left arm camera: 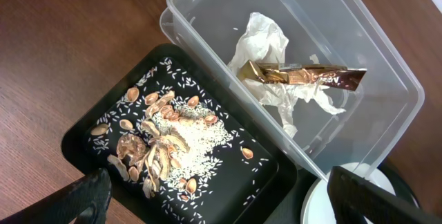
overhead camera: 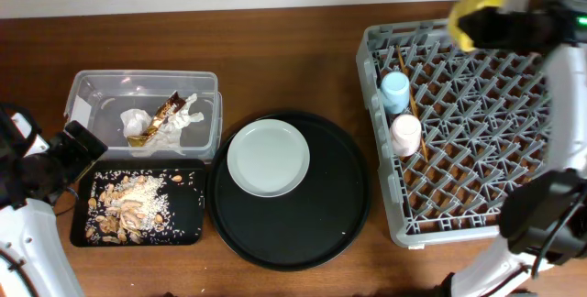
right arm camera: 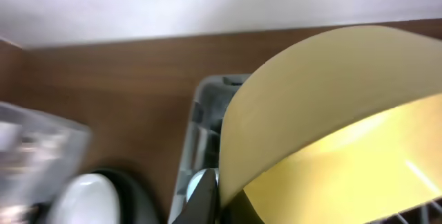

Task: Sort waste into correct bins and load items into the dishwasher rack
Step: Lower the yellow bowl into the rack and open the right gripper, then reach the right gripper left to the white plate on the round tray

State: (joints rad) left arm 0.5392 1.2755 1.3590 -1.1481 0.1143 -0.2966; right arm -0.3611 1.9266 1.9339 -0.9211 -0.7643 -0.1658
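Hanging over the dishwasher rack's (overhead camera: 477,132) back corner, the right gripper (overhead camera: 503,24) is clamped on the yellow bowl's (overhead camera: 475,11) rim. The left gripper (left arm camera: 224,198) sits wide open, far off.

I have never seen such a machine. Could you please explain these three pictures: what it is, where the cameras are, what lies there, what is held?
This is a robot with two arms, each ending in a two-finger gripper. One picture looks down from above; the others come from cameras on the left and right wrists. On the wooden table: a clear tub holding a crumpled napkin and candy wrapper, a small black tray of food scraps, a round black tray carrying a pale plate, and a grey dishwasher rack with a blue cup, pink cup and chopsticks. The left gripper is open and empty. The right gripper is shut on a yellow bowl near the rack's far edge.
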